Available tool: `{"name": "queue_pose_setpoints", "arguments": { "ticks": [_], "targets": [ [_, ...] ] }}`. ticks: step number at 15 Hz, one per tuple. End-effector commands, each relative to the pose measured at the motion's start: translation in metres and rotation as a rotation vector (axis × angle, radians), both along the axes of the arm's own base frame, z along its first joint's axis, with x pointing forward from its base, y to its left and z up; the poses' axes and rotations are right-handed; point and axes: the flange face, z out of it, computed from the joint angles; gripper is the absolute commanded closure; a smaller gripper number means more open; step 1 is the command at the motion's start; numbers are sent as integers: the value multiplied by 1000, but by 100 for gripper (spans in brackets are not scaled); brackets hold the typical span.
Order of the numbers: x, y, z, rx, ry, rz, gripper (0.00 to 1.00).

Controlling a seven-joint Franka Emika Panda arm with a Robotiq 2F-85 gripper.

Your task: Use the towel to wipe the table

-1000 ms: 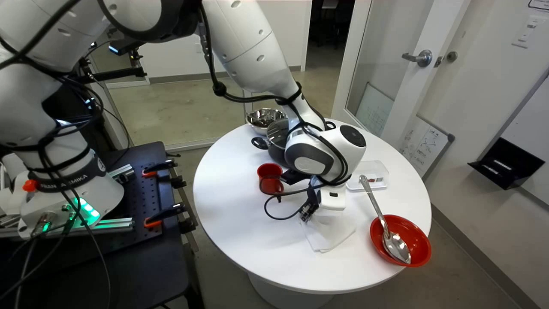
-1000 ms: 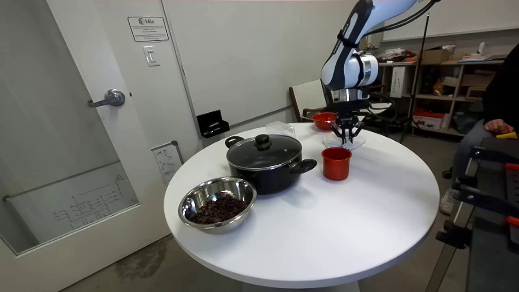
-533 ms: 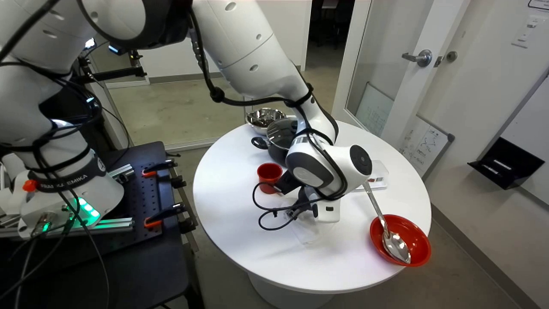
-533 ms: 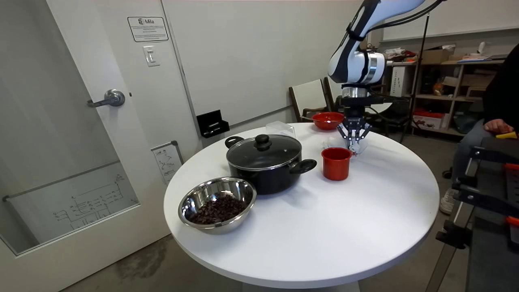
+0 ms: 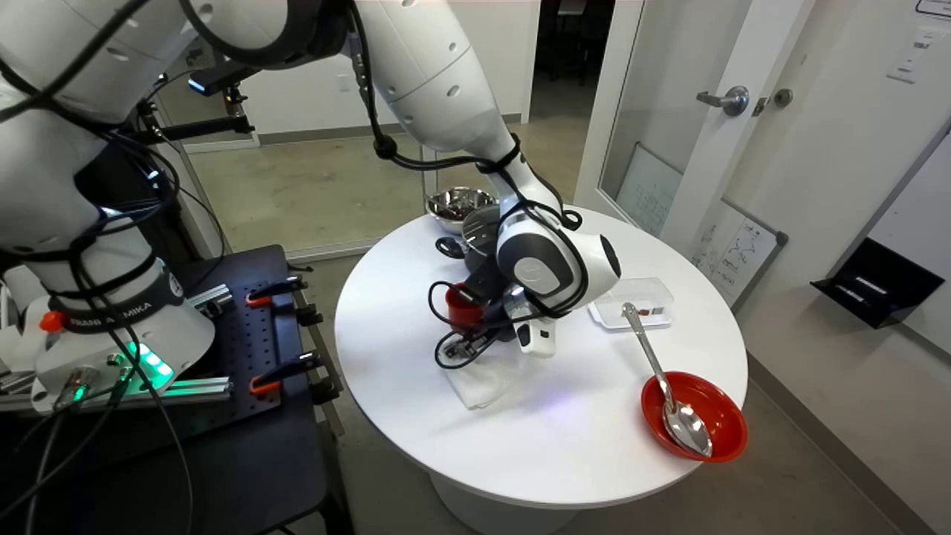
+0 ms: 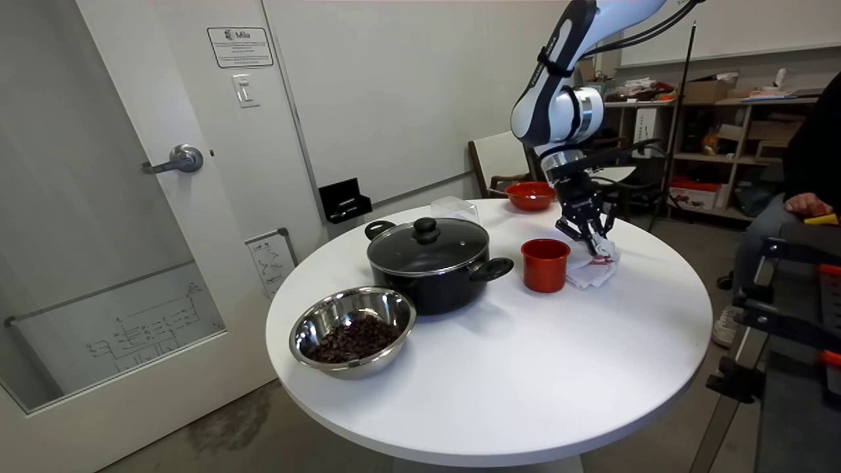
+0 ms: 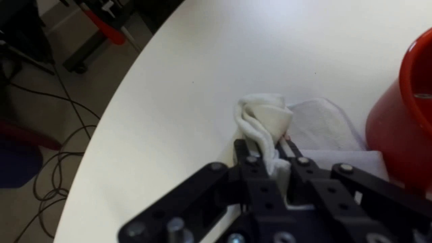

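- Both towel (image 6: 594, 270) and gripper (image 6: 591, 244) have moved since a second ago: in an exterior view they sit nearer the camera on the white table (image 6: 499, 381), and the gripper leans where it stood upright.
- That view puts the towel just beside the red cup (image 6: 544, 266). Another pass that way could shove or tip the cup, perhaps into the black pot (image 6: 427, 263) standing near it.
- Leaning is a risk too: pressed at a slant, the bunched part may do all the rubbing while the flat part trails with no weight on it.
- In an exterior view, a loose cable (image 5: 429, 301) loops across the cup; if it snags the rim, the next swing could pull the cup over. Farther off, a spoon (image 5: 663, 386) juts from the red bowl (image 5: 724, 427); a wide sweep might hook it.
- Wrist view: the fingers (image 7: 256, 184) are clamped on a fold of the towel, the rest lying flat toward the cup's foot; whether cloth and cup touch, I cannot tell. With only a fold held, harder drag could work it loose.
- Dark specks (image 7: 315, 73) lie beyond the cloth, so a short stroke may miss them. A reddish mark (image 7: 285, 137) on the towel could be print or stain; a stain might smear.
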Motion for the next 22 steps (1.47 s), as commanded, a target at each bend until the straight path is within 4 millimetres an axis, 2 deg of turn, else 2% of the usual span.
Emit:
{"name": "queue_pose_setpoints", "arguments": {
  "ticks": [1,4,5,10,14,19,22],
  "targets": [
    [6,-1,-28,-34,106,25,96],
    [0,-30,-72,-98,107,-92,96],
    [-2,-38,-80,-117,132,-129,96],
    [1,-73,-74,-288,234,-248,96],
    [9,-101,-53,-421,200,-332,96],
    [7,-131,-51,-610,197,-439,96],
    [6,-141,-51,-722,213,-505,96]
  ]
}}
